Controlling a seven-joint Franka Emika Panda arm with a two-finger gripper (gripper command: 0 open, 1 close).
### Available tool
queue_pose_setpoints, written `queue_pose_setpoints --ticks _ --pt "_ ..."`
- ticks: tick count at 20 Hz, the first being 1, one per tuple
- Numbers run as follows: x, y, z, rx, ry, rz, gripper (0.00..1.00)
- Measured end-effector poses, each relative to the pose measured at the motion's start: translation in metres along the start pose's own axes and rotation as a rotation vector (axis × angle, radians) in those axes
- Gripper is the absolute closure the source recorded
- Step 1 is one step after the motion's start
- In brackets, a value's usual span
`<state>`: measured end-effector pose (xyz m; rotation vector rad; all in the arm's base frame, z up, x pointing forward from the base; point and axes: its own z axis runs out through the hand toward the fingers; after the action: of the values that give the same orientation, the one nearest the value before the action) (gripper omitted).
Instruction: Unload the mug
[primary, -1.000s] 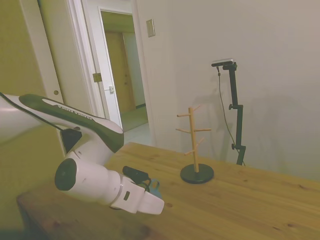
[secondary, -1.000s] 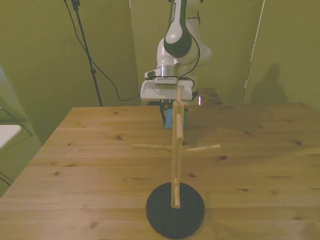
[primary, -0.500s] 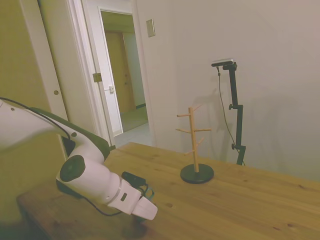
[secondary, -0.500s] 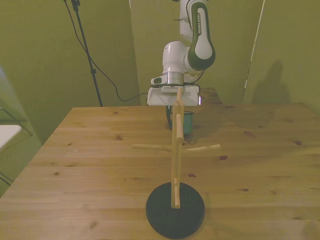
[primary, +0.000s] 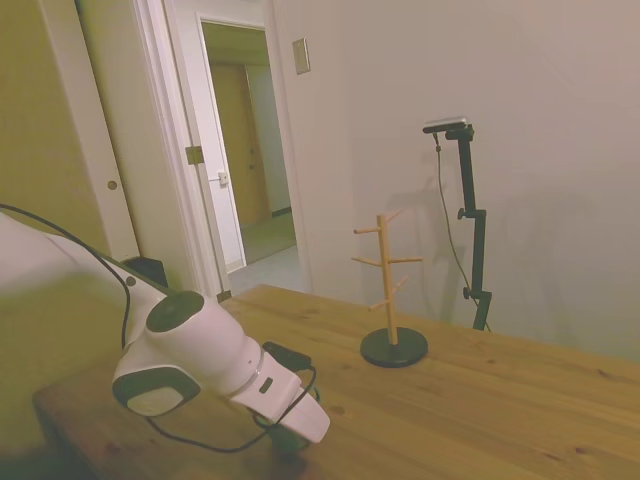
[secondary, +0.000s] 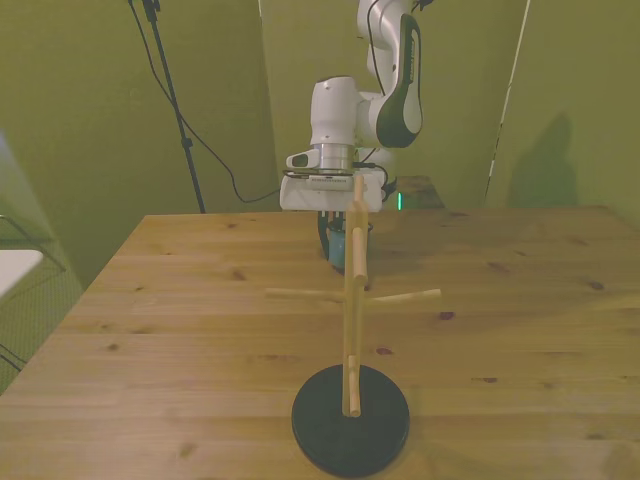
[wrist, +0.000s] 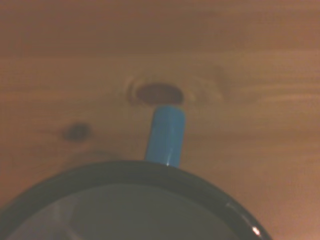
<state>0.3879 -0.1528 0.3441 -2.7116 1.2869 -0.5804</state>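
The mug (secondary: 337, 248) is small and blue-green, low over the far part of the wooden table (secondary: 180, 330), partly hidden behind the peg stand's post. My gripper (secondary: 335, 226) points down at a slant onto it and is shut on its rim. The wrist view shows the mug's dark rim (wrist: 150, 172), its white inside and its blue loop handle (wrist: 166, 135) close above the wood. In the side view the white hand hides the mug. No mug hangs on the wooden peg stand (secondary: 352, 300).
The peg stand (primary: 391, 290) rises from a round black base (secondary: 350, 416) near the table's front edge in the front view. A dark cable (primary: 200, 440) loops from the arm near the table's left end in the side view. An open doorway (primary: 250, 160) lies behind.
The gripper carried the mug toward the front view's right, then back left to just behind the stand's post. The wrist turned and the arm's elbow shifted.
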Motion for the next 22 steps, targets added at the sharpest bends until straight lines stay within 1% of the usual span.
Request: queue_pose_setpoints --ticks 1,3,5,6,7,18,22 --pt "-0.002 0.001 -0.004 -0.045 -0.031 0.005 0.00" --pt "-0.004 -0.017 -0.025 -0.092 -0.063 0.008 0.00" --pt "0.001 -0.038 -0.059 -0.092 -0.062 0.006 0.00" --pt "0.004 -0.043 -0.072 -0.085 -0.058 0.005 0.00" --pt "0.006 -0.043 -0.079 -0.082 -0.056 0.005 0.00" --pt "0.006 -0.041 -0.085 -0.072 -0.082 0.011 0.00" --pt "0.000 -0.038 -0.097 -0.059 -0.092 0.010 0.00"
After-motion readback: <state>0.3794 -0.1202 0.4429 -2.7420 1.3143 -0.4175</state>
